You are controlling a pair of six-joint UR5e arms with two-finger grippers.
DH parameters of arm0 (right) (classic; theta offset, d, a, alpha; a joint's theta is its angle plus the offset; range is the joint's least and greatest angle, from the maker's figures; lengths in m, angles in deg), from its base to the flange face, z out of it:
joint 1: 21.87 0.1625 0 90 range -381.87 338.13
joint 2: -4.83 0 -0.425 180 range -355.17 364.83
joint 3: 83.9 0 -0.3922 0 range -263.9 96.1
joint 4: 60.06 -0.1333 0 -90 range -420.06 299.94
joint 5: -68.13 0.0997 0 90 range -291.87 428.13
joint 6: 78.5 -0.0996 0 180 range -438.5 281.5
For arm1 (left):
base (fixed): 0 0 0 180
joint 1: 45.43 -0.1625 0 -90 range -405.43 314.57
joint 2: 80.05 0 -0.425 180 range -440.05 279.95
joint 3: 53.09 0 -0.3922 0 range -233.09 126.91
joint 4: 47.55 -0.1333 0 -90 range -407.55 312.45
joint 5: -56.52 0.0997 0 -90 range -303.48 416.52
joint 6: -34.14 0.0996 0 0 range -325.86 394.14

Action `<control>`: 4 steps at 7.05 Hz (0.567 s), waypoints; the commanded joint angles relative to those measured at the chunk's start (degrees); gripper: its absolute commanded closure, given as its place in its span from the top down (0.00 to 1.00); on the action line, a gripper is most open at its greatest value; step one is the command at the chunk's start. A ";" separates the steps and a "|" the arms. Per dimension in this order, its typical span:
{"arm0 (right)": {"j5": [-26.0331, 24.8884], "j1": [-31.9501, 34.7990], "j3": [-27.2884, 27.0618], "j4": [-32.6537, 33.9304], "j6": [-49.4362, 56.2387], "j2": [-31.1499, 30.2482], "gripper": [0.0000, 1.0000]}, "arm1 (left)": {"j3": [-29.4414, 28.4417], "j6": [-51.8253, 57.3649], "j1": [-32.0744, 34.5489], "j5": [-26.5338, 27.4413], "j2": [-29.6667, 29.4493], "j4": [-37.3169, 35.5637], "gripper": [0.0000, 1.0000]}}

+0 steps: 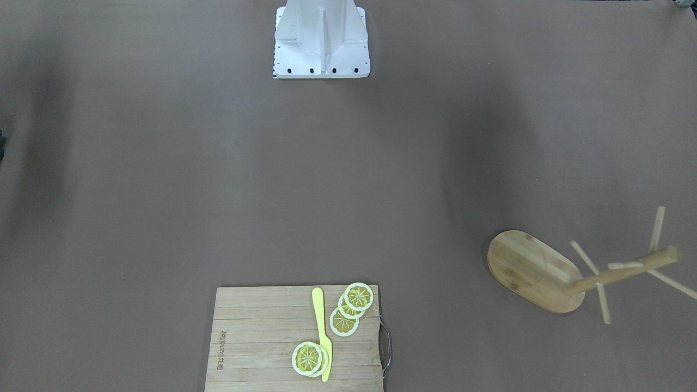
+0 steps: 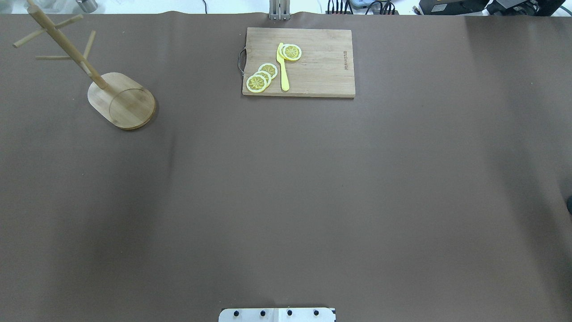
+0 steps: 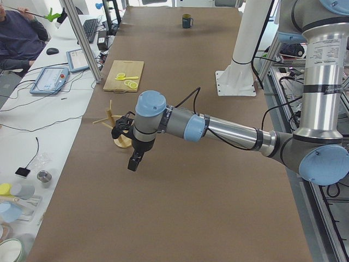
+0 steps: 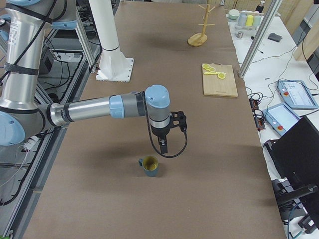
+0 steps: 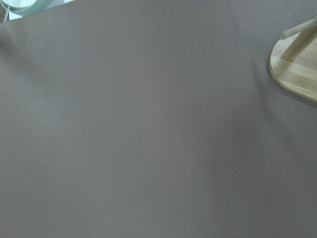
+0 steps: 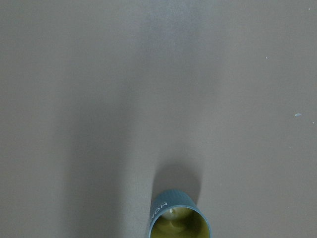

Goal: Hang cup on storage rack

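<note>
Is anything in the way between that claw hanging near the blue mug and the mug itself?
No. In the exterior right view, only the arm's own black cable loop and bare brown table show between the right gripper and the cup.

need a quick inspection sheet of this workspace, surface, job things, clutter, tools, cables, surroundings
surface: table cover, brown, faint creases, no spills seen.
job's things: cup upright on the table, unheld; storage rack upright at the far left, pegs bare.
clutter: cutting board with lemon slices and a yellow knife.
grippers: left tool hangs near the rack; right tool hangs near the cup; open or shut cannot be told.
cables: black cable loops at the right wrist.
surroundings: operator and tablets beside the table.
</note>
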 commanded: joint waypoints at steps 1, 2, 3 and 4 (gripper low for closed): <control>0.00 -0.09 0.33 -0.05 0.08 -0.15 1.00 | -0.30 0.73 0.08 -0.09 0.55 3.77 0.99; -0.26 -0.09 1.12 -0.05 0.25 -0.32 1.00 | -0.47 0.65 0.00 -0.09 2.73 8.57 0.99; -0.61 -0.35 2.08 -0.13 0.26 -0.67 1.00 | -0.56 0.13 0.00 -0.09 3.10 11.15 0.99; -1.05 -0.61 3.05 -0.14 0.26 -0.85 1.00 | -0.56 0.12 0.00 -0.09 3.19 11.26 0.99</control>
